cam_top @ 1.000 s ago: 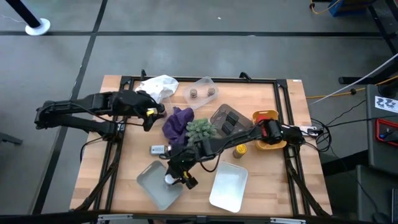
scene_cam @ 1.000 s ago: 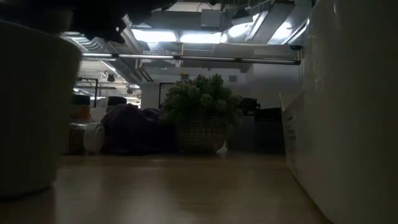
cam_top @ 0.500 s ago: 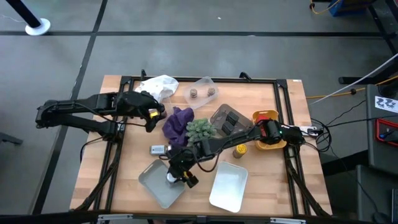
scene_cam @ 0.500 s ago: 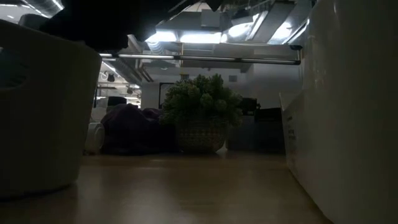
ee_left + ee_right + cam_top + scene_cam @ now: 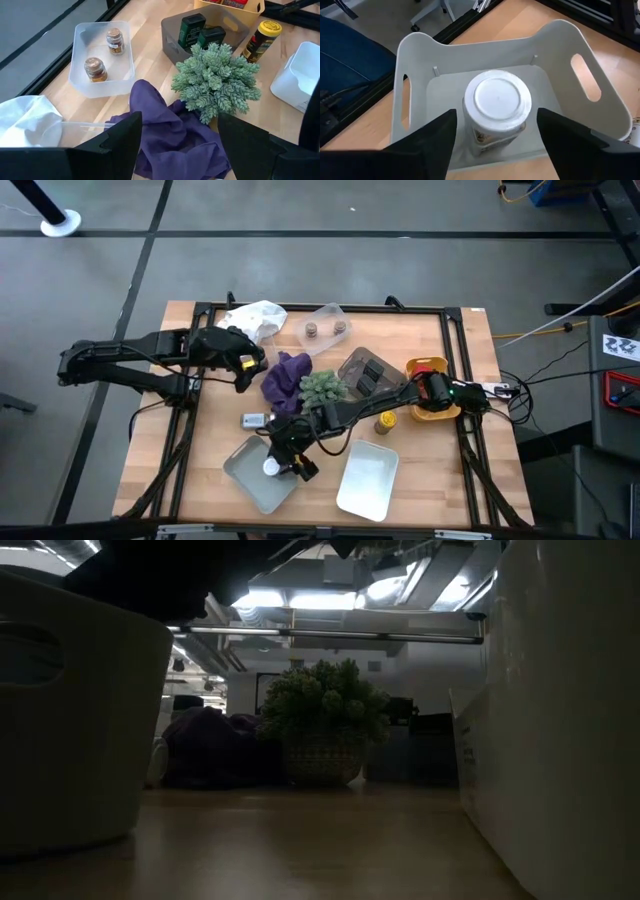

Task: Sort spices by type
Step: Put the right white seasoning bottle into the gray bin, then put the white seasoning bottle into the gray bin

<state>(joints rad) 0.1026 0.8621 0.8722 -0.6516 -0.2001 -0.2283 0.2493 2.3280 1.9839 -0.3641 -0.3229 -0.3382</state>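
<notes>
— Over the grey bin [image 5: 250, 473] at the table's near edge, is the right gripper [image 5: 286, 461] holding anything?
— No, its fingers are spread apart around a white-capped jar [image 5: 496, 114] standing in that bin. The left gripper [image 5: 240, 365] hangs open near the purple cloth [image 5: 285, 376]

My wooden table [image 5: 210, 435] directly carries 1 white bin [image 5: 255, 473], 1 clear tray [image 5: 328, 328], 2 grey bins [image 5: 352, 365], 1 yellow bin [image 5: 428, 366], a purple cloth [image 5: 285, 376], a green plant [image 5: 324, 387], a white crumpled bag [image 5: 254, 317], a yellow-capped jar [image 5: 384, 422] and a small white-capped jar [image 5: 254, 420] lying flat.
</notes>
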